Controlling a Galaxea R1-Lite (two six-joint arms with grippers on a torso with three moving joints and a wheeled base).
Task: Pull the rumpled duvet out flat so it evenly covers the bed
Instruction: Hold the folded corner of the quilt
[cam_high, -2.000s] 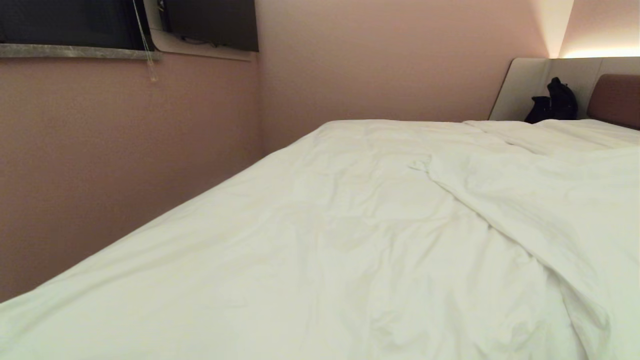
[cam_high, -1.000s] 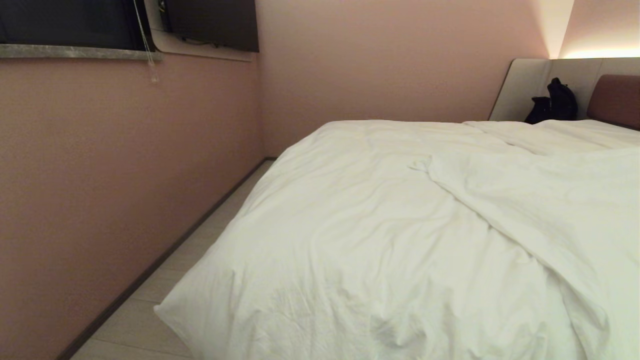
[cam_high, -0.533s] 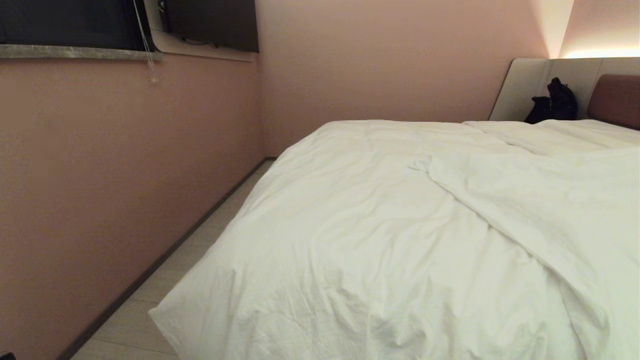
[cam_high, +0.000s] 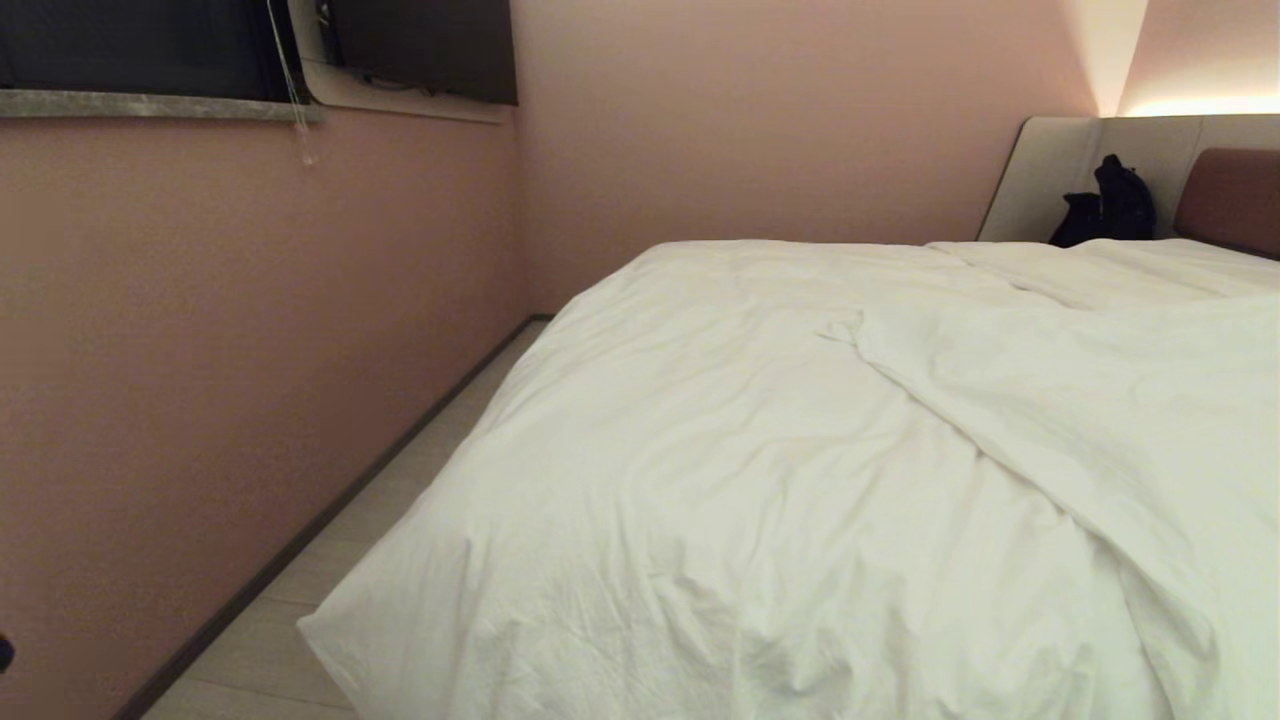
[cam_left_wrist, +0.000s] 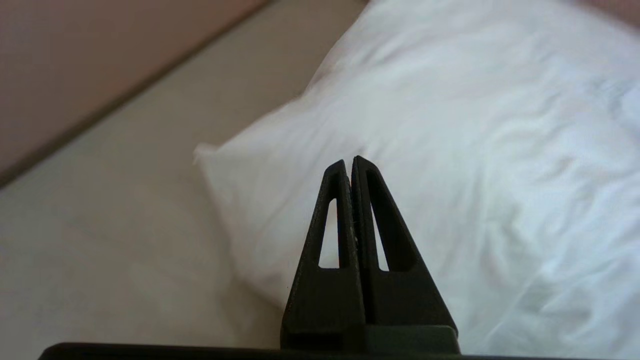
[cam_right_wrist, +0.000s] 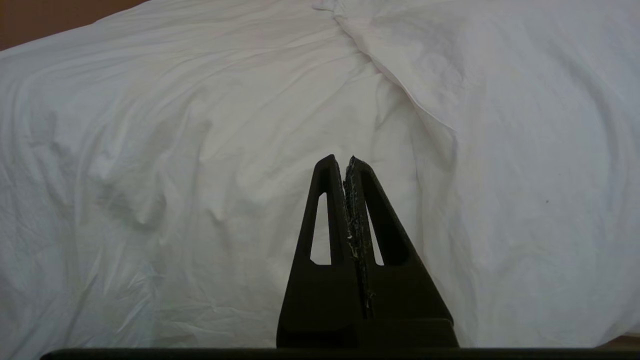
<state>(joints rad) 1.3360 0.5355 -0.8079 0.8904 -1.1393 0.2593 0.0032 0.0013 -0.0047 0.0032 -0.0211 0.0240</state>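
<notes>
The white duvet (cam_high: 760, 480) lies spread over the bed, whose brown headboard (cam_high: 1235, 195) shows at the far right. A thick flap (cam_high: 1050, 400) of the duvet is folded over on the right side. The duvet's near left corner (cam_high: 320, 630) hangs off toward the floor. In the left wrist view my left gripper (cam_left_wrist: 348, 161) is shut and holds nothing, hovering above the duvet (cam_left_wrist: 450, 125) close to that corner (cam_left_wrist: 205, 152). My right gripper (cam_right_wrist: 342, 159) is shut and empty too, pointing at the creased duvet (cam_right_wrist: 200, 125).
A pink wall (cam_high: 250, 350) runs along the bed's left side, with a narrow strip of pale floor (cam_high: 400, 500) between them. A black bag (cam_high: 1110, 205) leans on the grey panel by the headboard. A window sill (cam_high: 150, 103) with a hanging cord sits high on the wall.
Two seconds ago the duvet's left edge was stretched out across the floor strip. It has dropped back onto the bed, its corner has settled, and the floor shows.
</notes>
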